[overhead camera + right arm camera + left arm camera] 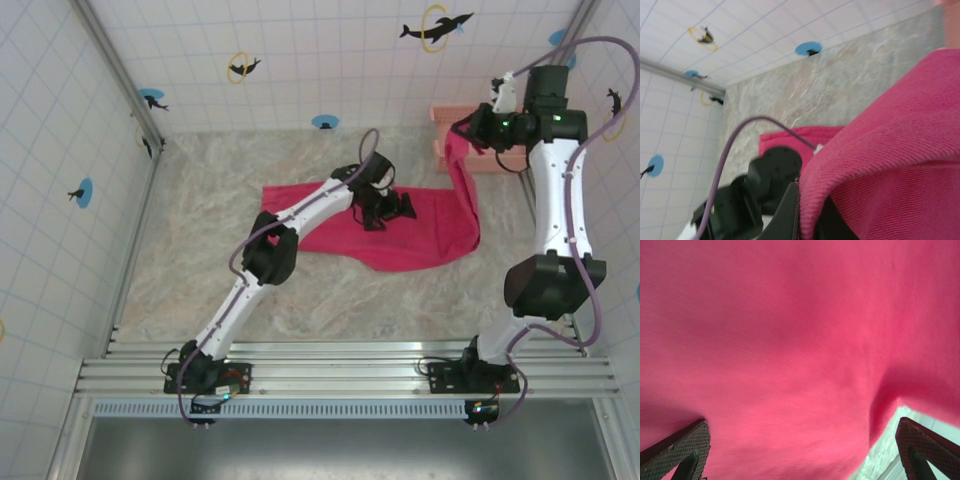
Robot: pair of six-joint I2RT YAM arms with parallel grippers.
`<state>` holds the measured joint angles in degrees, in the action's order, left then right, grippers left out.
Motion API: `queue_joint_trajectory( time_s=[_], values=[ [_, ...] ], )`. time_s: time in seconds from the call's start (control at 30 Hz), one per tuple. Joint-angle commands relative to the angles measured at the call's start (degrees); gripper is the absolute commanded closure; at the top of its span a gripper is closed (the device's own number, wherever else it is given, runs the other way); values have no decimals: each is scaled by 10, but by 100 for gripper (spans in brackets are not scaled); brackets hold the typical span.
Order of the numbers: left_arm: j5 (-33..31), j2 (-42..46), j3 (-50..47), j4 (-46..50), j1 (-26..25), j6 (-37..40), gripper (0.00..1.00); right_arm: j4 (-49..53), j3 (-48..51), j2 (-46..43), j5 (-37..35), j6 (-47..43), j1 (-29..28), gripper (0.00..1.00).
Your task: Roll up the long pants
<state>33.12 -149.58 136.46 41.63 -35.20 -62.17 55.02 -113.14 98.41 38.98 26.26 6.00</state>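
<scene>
I am seeing the pants (420,240) lying across the middle of the tabletop (200,260), with their right end being held up at the far right. My right tool (468,133) is clenching that raised end beside the basket (445,113). My left tool (385,208) is hanging released, fingers wide, over the pants' middle.

Long pants (420,240) spread across mid-table (200,270), left gripper (388,212) low over their middle, one leg rising rightward to the right gripper (468,135), basket (445,117) just behind it against the far wall
</scene>
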Motion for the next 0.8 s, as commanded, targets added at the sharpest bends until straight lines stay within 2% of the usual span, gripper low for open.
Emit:
queue_joint_trajectory(
  time_s=[0.0, 0.17, 0.27, 0.33, 0.47, 0.7, 0.77],
  values=[
    [-41, 123, -30, 16, 137, 20, 2, -12, -7, -18, 0, 13, -68, 100],
    [-132, 278, -118, 125, 266, 148, 2, -59, -3, 6, -42, 53, -189, 100],
    [-193, 374, -236, 137, 320, 201, 2, -88, -19, 50, -67, 73, -254, 100],
    [-200, 434, -339, 113, 348, 214, 2, -102, -43, 92, -81, 87, -289, 100],
    [-196, 498, -468, 99, 372, 230, 3, -97, -101, 174, -100, 89, -343, 100],
    [-171, 505, -520, 120, 373, 258, 3, -102, -146, 308, -101, 101, -413, 100],
    [-173, 505, -521, 125, 373, 265, 2, -100, -165, 344, -95, 103, -430, 89]
  ],
)
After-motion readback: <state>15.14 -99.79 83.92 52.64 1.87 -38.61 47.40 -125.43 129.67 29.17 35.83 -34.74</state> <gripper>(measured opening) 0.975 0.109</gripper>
